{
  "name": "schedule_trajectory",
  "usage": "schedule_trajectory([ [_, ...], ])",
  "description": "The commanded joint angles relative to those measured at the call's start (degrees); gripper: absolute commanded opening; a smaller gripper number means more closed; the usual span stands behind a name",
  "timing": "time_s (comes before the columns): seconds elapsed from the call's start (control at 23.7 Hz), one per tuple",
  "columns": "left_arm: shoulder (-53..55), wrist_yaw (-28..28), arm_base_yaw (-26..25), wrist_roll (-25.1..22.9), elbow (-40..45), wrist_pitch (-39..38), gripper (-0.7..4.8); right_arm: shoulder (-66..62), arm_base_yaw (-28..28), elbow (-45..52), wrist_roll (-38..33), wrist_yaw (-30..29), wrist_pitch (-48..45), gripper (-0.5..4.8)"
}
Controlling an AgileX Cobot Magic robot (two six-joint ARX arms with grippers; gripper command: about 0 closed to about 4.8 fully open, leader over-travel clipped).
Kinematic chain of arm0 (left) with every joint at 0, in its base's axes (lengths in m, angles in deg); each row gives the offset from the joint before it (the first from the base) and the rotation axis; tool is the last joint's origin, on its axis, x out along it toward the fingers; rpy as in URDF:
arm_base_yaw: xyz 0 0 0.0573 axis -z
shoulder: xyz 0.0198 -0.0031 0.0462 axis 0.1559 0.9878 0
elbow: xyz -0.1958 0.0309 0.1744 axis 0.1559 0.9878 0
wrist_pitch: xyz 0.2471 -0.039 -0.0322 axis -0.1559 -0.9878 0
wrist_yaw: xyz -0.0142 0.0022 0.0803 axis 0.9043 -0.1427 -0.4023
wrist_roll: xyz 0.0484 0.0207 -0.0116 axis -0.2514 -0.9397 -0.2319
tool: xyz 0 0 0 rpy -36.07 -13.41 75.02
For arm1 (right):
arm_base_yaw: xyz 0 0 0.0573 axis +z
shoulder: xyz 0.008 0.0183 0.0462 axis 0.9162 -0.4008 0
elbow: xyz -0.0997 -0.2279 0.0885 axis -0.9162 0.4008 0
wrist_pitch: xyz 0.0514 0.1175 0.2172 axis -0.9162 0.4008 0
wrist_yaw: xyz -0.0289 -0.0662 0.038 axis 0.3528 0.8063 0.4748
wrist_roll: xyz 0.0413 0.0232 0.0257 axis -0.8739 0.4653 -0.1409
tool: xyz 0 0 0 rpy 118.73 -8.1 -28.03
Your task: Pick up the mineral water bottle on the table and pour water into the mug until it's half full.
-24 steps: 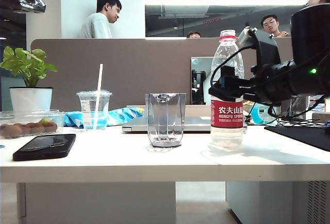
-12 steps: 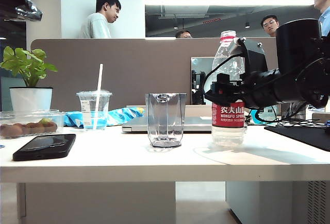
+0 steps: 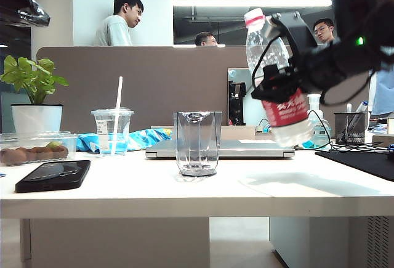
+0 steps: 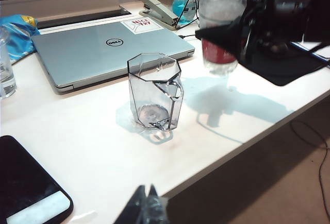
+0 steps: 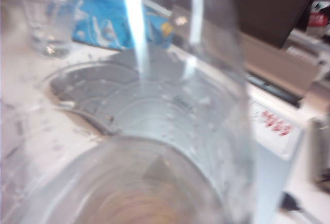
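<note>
The mineral water bottle [image 3: 290, 109] hangs above the table [image 3: 123, 188], to the right of the mug. Its neck leans to the left, toward the mug. My right gripper [image 3: 271, 86] is shut on the bottle's middle, just above the red label. The clear faceted mug [image 3: 197, 142] stands upright at mid-table, and looks empty in the left wrist view [image 4: 153, 92]. That view also shows the held bottle [image 4: 220, 7] beyond the mug. In the right wrist view the bottle [image 5: 154, 131] fills the picture and hides the fingers. My left gripper [image 4: 146, 203] hovers shut over the table's front edge, holding nothing.
A closed silver laptop [image 3: 234, 148] lies behind the mug. A black phone [image 3: 52, 175], a plastic cup with a straw [image 3: 112, 131], a fruit box [image 3: 34, 148] and a potted plant [image 3: 36, 95] stand on the left. A black mat [image 3: 363, 160] and a pen holder [image 3: 351, 127] are at the right.
My right gripper has closed round the bottle, lifted it off the table and tipped its neck leftward toward the mug. The mug has not moved, and the left arm has sunk slightly.
</note>
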State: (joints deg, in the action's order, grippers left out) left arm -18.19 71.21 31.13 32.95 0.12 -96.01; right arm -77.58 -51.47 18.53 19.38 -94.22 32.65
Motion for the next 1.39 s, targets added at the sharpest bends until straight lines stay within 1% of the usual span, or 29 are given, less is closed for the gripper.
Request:
schedule_trajectory([
  [0.04, -0.02, -0.15, -0.09, -0.20, -0.20, 0.55, -0.04, 3.69, 0.13, -4.61, 11.28, 4.87, 11.06, 2.56],
  [0.08, -0.02, -0.15, -0.09, -0.20, -0.20, 0.55, -0.04, 4.13, 0.13, -7.15, 15.39, 7.45, 16.26, 2.58],
  [0.17, -0.02, -0.15, -0.09, -0.17, -0.20, 0.57, -0.04, 4.13, 0.15, -10.34, 20.04, 9.94, 21.81, 2.66],
  [0.21, -0.02, -0.15, -0.09, -0.17, -0.20, 0.52, -0.04, 4.13, 0.55, -12.50, 23.69, 11.26, 25.09, 2.66],
  [0.34, -0.02, -0.13, -0.09, -0.17, -0.20, 0.50, -0.04, 4.11, 1.84, -15.28, 32.33, 14.73, 26.60, 2.65],
  [0.46, -0.02, -0.15, -0.09, -0.17, -0.20, 0.55, -0.04, 4.09, 2.84, -16.39, 38.25, 15.02, 26.97, 2.65],
  [0.59, -0.02, 0.11, -0.07, -0.17, -0.20, 0.55, -0.04, 4.07, 3.67, -16.61, 41.97, 15.32, 26.95, 2.65],
  [0.67, -0.02, 0.28, -0.07, -0.17, -0.20, 0.52, -0.04, 3.78, 3.82, -16.66, 43.80, 16.59, 26.93, 2.65],
  [0.88, -0.02, 0.28, -0.07, -0.17, -0.20, 0.50, -0.04, 2.05, 3.82, -16.85, 44.50, 18.71, 27.47, 2.65],
  [0.97, -0.02, 0.26, -0.07, -0.17, -0.20, 0.52, -0.04, 0.50, 3.82, -16.85, 47.06, 18.71, 27.67, 2.65],
  [1.1, -0.04, 0.28, -0.07, -0.17, -0.20, 0.52, -0.04, -1.44, 4.11, -16.85, 47.43, 20.09, 27.78, 2.65],
  [1.22, -0.02, 0.28, -0.07, -0.17, -0.20, 0.50, -0.04, -2.45, 4.15, -16.85, 50.29, 21.09, 27.78, 2.65],
  [1.31, -0.04, 0.28, -0.07, -0.17, -0.20, 0.50, -0.04, -3.34, 4.15, -16.87, 53.51, 21.33, 27.78, 2.65],
  [1.39, -0.04, 0.28, -0.07, -0.15, -0.20, 0.55, -0.04, -3.52, 4.15, -16.87, 54.88, 21.49, 27.78, 2.65],
])
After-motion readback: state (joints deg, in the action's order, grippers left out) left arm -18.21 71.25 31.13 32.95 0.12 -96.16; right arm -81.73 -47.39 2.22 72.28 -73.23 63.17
